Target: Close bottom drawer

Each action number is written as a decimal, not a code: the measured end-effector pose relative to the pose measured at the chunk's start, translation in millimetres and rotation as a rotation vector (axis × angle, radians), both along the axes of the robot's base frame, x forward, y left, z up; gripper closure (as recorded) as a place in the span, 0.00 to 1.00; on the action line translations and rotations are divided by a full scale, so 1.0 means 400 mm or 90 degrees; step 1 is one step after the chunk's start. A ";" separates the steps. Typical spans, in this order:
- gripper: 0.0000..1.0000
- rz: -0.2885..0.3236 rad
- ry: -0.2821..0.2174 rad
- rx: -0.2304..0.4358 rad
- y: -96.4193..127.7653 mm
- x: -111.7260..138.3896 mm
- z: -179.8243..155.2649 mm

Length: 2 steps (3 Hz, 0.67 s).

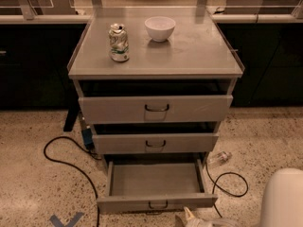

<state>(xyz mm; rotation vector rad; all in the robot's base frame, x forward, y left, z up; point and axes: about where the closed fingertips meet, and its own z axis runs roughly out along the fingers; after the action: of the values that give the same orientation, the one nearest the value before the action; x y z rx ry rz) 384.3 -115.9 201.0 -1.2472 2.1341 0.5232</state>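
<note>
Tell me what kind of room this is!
Probably an office or lab workroom: a grey metal three-drawer cabinet, a black power cable on the speckled stone floor, long dark counters behind. The robot's pale gripper sits low, by the open bottom drawer.

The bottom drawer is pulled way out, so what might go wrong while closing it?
The tool sits below the bottom drawer front, right of its handle; an off-centre push may skew and jam it. A hard shove may topple the can on the cabinet top. The floor cable loops near the arm and may snag.
</note>
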 end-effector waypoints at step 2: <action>0.00 -0.007 0.008 0.006 0.013 0.032 -0.006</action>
<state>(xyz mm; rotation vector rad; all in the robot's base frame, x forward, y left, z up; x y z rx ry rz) 397.3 -110.6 198.6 -1.2294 2.1446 0.5378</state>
